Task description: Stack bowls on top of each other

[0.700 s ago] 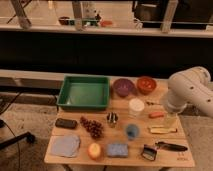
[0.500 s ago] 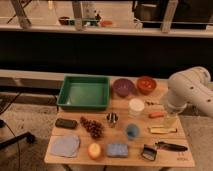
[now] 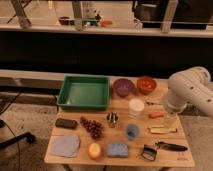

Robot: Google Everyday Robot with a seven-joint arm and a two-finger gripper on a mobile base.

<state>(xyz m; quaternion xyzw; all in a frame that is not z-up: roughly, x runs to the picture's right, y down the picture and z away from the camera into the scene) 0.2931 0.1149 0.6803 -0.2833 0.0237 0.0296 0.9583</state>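
A dull purple bowl [image 3: 123, 87] and an orange-red bowl [image 3: 146, 84] sit side by side at the back of the wooden table [image 3: 80, 156], just right of the green tray. Both stand upright, close together, neither inside the other. My white arm [image 3: 192, 92] reaches in from the right. My gripper [image 3: 170, 115] hangs at its lower end over the table's right side, in front of and to the right of the orange-red bowl and apart from both bowls.
A green tray [image 3: 84, 92] stands at the back left. A white lidded container [image 3: 136, 107], a small blue cup [image 3: 131, 131], grapes [image 3: 91, 127], a metal object [image 3: 112, 118], a carrot [image 3: 156, 114], a blue cloth [image 3: 65, 145], an apple [image 3: 94, 150], a sponge [image 3: 117, 149] and utensils [image 3: 170, 146] are spread over the table.
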